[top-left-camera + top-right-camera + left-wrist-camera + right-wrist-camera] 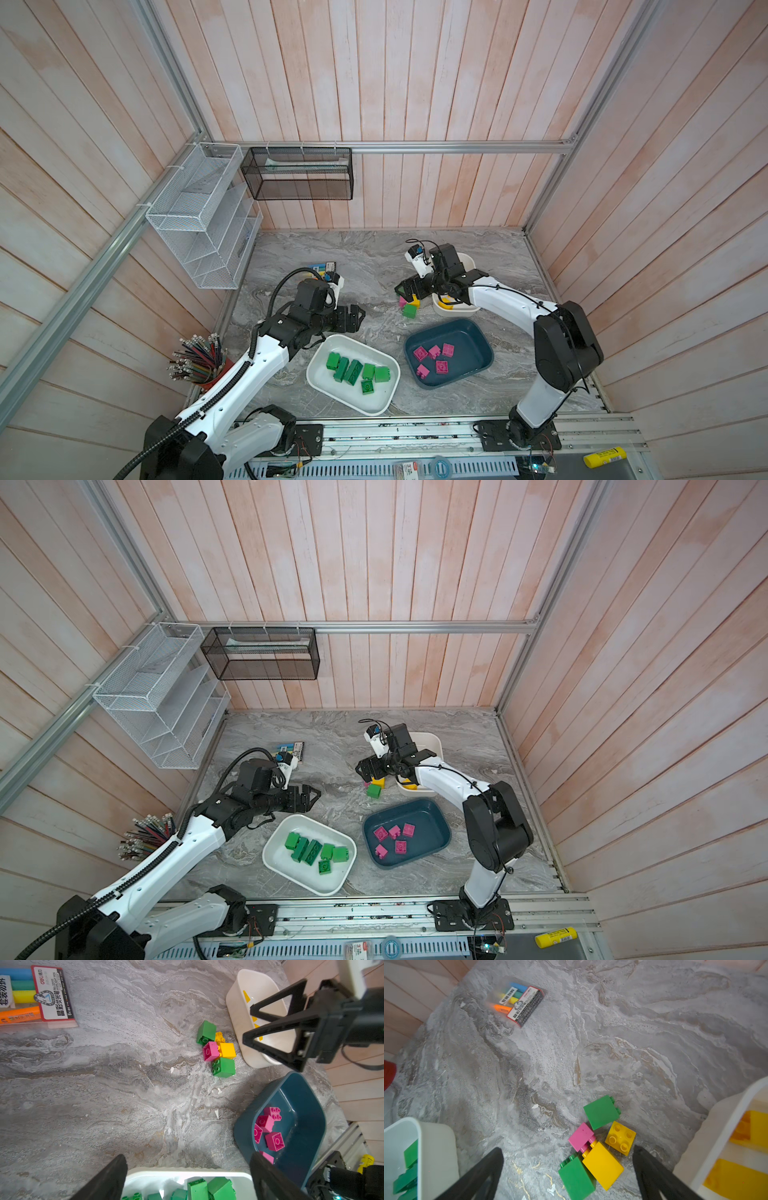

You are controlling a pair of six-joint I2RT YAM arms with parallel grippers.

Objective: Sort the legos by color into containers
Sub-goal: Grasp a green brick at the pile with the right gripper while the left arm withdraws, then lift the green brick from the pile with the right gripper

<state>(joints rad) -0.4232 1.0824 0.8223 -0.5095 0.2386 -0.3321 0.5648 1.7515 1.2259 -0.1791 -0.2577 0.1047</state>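
In both top views, the white tub (320,376) near the table's front edge holds only green legos (356,371). The teal tub (469,345) beside it, toward the right edge, holds only pink legos (434,358). The left jaws stand spread and empty above the table, just past the far rim of the tub of greens. The right arm (511,297) hides much of a second white tub (467,260) further back.

In the left wrist view, a loose cluster (218,1049) of two green, two yellow and one pink lego lies packed together just beside that second tub.

In the right wrist view, the right jaws hang spread over the cluster and grip nothing. The pink lego (581,1136) looks pressed stud-first against a yellow lego (603,1165). Closing here could drag or lift a neighbour of the wrong colour, or a jaw could catch the tub wall (726,1124). If both arms reach for the cluster, they could also collide.
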